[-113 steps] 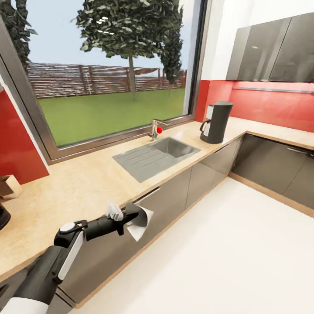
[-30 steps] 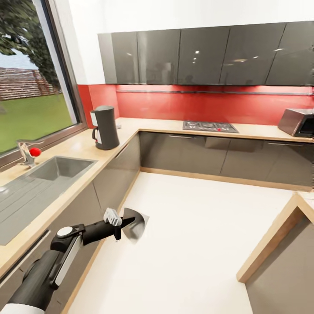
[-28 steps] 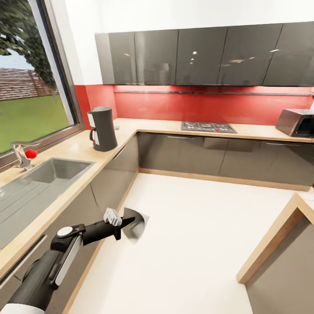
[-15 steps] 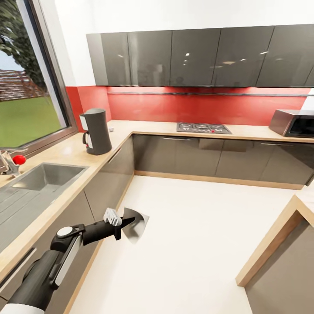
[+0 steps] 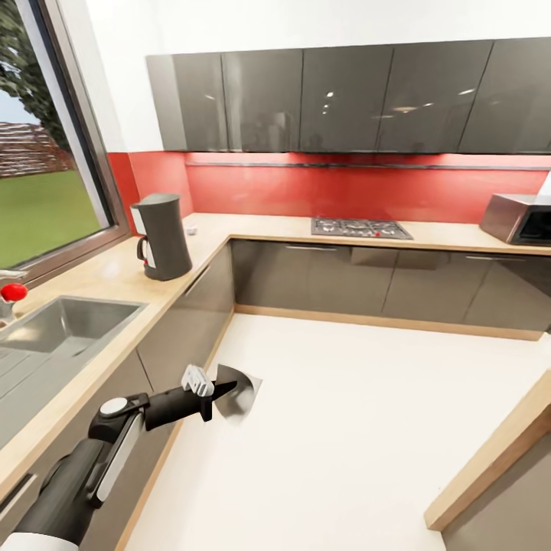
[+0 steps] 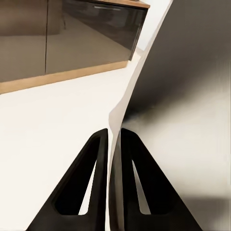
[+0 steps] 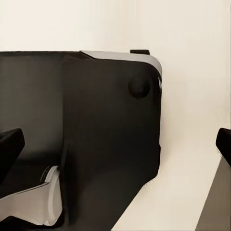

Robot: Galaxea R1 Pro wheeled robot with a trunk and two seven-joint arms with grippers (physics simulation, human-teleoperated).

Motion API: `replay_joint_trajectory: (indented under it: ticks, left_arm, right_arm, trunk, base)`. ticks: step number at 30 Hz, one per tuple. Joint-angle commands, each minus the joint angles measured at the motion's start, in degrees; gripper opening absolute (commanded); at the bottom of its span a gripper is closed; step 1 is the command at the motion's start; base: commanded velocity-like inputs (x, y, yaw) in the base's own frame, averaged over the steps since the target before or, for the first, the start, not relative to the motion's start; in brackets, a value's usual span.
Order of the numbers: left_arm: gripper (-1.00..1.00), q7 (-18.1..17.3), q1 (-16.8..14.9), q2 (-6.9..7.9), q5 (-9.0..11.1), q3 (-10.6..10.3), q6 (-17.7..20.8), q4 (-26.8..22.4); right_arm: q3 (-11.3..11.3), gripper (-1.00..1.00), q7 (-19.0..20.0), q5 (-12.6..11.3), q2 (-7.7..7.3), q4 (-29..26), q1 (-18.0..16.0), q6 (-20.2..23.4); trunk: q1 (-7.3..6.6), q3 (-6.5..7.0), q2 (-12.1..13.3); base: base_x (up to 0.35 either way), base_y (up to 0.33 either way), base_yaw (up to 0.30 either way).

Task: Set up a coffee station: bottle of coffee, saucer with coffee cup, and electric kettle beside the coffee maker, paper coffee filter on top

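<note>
The dark coffee maker (image 5: 161,236) stands on the wooden countertop (image 5: 115,272) near the window corner, far ahead of my left arm. My left gripper (image 5: 222,390) hangs over the floor beside the lower cabinets, shut on a white paper coffee filter (image 5: 239,392). In the left wrist view the two black fingers (image 6: 98,159) pinch the filter's edge, and the filter (image 6: 183,96) fans out beyond them. In the right wrist view my right gripper (image 7: 115,144) is open, its fingertips far apart at the picture's edges, in front of a dark part of my own body.
A steel sink (image 5: 61,325) with a red-knobbed tap (image 5: 11,292) lies in the counter at the left. A hob (image 5: 360,227) and a microwave (image 5: 520,218) sit on the back counter. Another wooden counter edge (image 5: 497,459) juts in at the lower right. White floor (image 5: 344,428) spreads between.
The whole view has swung right from the window to the kitchen corner and drawn closer to the coffee maker. The left arm holds the filter in the same pose.
</note>
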Motion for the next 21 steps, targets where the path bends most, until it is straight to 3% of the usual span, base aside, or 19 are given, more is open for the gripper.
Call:
replay_joint_trajectory:
  ticks: [1, 13, 21]
  left_arm:
    - [-1.0, 0.0, -0.1, 0.05, 0.4, -0.1, 0.4, 0.0]
    - [-1.0, 0.0, -0.1, 0.05, 0.4, -0.1, 0.4, 0.0]
    - [-1.0, 0.0, -0.1, 0.05, 0.4, -0.1, 0.4, 0.0]
  right_arm:
    - [0.0, 1.0, 0.0, 0.0, 0.01, 0.0, 0.0, -0.2]
    - [0.0, 1.0, -0.1, 0.0, 0.01, 0.0, 0.0, -0.1]
    - [0.0, 1.0, -0.1, 0.0, 0.01, 0.0, 0.0, -0.2]
  trunk:
    - [0.06, -0.12, -0.1]
    - [0.06, -0.12, -0.1]
    - [0.06, -0.12, -0.1]
  base:
    - [0.328, 0.0, 0.0]
    - [0.331, 0.0, 0.01]
    - [0.334, 0.0, 0.237]
